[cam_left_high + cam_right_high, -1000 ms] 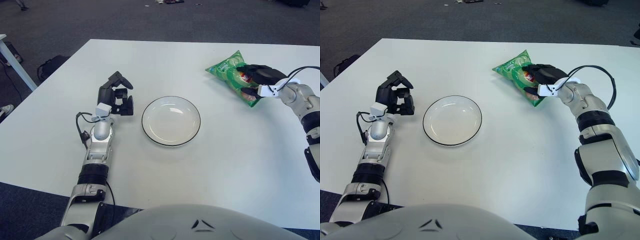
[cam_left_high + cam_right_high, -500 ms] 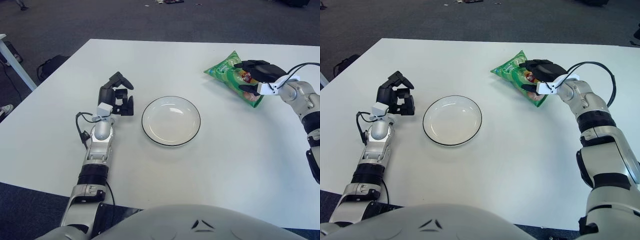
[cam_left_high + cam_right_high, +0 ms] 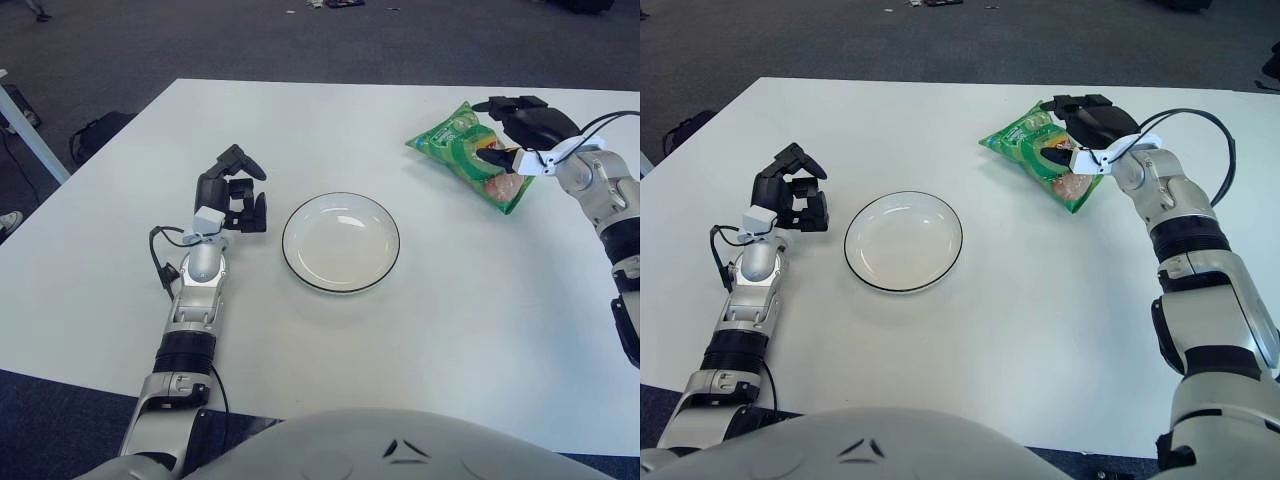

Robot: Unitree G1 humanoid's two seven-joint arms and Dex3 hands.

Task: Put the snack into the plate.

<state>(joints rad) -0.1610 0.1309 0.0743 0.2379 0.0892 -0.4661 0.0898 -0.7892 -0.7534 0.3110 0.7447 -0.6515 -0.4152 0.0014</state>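
Note:
The snack, a green bag (image 3: pixel 450 148), lies on the white table at the far right, well to the right of the plate. My right hand (image 3: pixel 497 128) is at its far end: the thumb presses on the bag's face and the other fingers hook over its far edge, but the hand is still open around the bag. The white plate with a dark rim (image 3: pixel 340 245) sits empty at the table's middle. My left hand (image 3: pixel 236 193) shows just left of the plate with its fingers curled, holding nothing.
The white table (image 3: pixel 420 350) runs wide between bag and plate and toward me. Dark carpet lies beyond its far edge. A black bag (image 3: pixel 98 132) sits on the floor at the left, near a white table leg (image 3: pixel 30 125).
My right hand has shifted toward the bag's far edge, with its fingers now hooked over that edge. The bag's left corner has crept slightly left. The left arm and the plate stayed still.

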